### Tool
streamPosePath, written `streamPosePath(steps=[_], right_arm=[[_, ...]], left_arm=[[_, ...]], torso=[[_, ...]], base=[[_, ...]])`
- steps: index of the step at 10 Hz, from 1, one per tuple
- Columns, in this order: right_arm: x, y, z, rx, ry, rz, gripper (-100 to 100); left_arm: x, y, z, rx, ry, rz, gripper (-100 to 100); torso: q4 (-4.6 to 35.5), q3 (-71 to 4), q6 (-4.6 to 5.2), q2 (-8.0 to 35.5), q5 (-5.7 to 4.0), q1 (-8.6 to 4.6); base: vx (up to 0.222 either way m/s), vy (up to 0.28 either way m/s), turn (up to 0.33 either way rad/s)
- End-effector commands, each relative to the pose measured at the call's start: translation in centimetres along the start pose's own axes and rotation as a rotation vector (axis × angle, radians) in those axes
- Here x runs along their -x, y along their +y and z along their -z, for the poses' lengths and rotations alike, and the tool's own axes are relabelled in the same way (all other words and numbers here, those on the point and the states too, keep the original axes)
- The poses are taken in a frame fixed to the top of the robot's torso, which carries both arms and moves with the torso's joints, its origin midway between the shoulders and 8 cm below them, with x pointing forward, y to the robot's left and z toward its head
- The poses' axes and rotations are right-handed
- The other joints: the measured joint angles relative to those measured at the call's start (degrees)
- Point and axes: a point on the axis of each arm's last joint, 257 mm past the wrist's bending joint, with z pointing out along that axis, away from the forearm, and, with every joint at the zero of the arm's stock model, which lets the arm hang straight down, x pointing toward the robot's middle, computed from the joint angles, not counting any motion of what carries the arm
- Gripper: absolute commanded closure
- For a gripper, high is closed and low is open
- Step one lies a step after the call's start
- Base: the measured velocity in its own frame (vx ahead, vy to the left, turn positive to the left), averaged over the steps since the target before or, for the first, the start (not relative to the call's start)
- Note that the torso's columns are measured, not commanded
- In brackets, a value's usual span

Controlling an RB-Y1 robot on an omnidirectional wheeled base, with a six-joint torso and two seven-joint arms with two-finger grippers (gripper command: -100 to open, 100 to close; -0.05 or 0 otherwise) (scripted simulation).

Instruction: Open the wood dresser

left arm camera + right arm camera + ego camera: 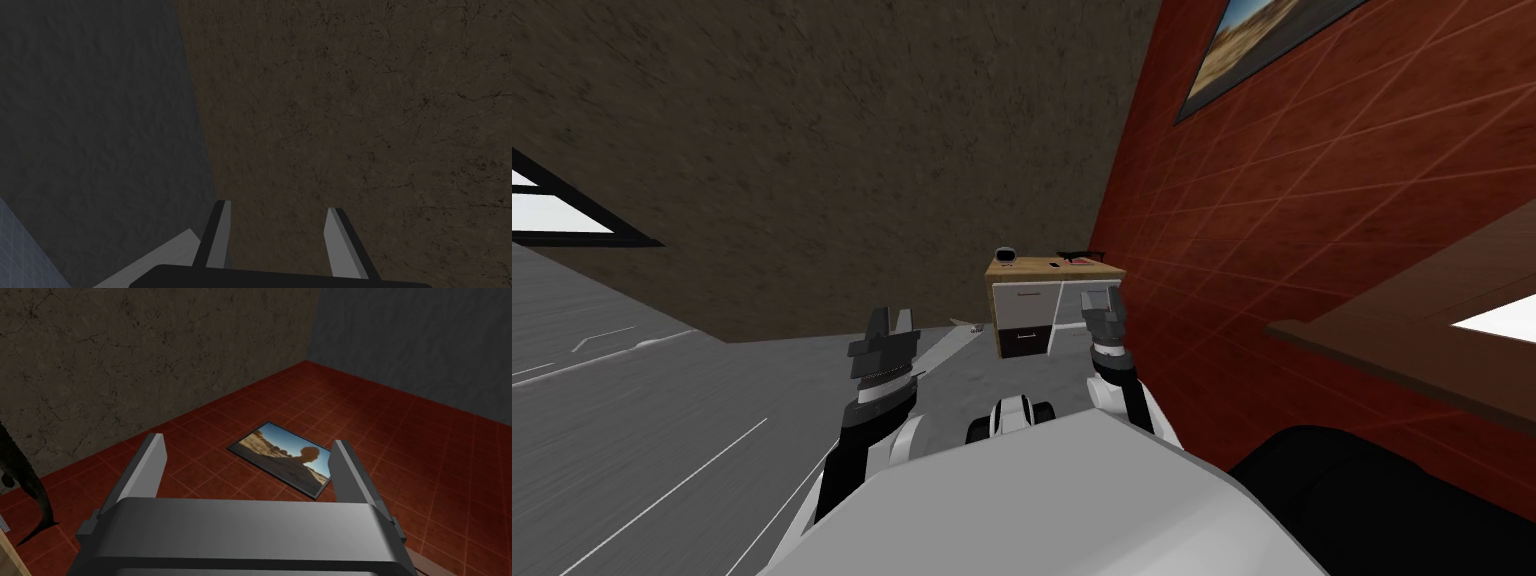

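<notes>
Window [562,215] showing far left, above smooth grey floor [632,420]. Rough, cracked brown wall [862,150] running behind. Left gripper [891,315] hanging over floor, its two blade fingers standing apart, gripping nothing. Wood dresser [1032,300] standing ahead in corner where brown wall is meeting red wall: boxy, wood-grain top, two stacked drawer fronts, upper pale, lower dark. Right gripper [1102,298] overlapping dresser's right edge in head view, fingers spread wide, empty. Red tiled wall [1312,250] rising right, carrying one framed landscape picture [1252,50].

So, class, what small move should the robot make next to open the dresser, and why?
Probably drive forward: the dresser stands far off beside the red wall, well beyond the left gripper and right gripper, both with fingers open and empty.
</notes>
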Motion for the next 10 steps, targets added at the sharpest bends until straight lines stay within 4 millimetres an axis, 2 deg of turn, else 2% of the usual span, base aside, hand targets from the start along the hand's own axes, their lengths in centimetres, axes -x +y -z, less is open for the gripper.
streamPosePath(steps=[1, 10], right_arm=[[-0.7, -1.0, 0.3, -0.025, 0.059, -0.083, -100], [-0.9, -3.9, 1.6, -0.098, 0.085, -0.378, -100]], left_arm=[[0.0, 0.0, 0.0, 0.000, 0.000, 0.000, 0], [0.0, 0.0, 0.0, 0.000, 0.000, 0.000, 0]], torso=[[0.0, 0.0, 0.00, 0.0, 0.00, 0.00], [0.0, 0.0, 0.00, 0.0, 0.00, 0.00]], base=[[0.040, 0.005, 0.034], [0.034, 0.002, 0.026]])
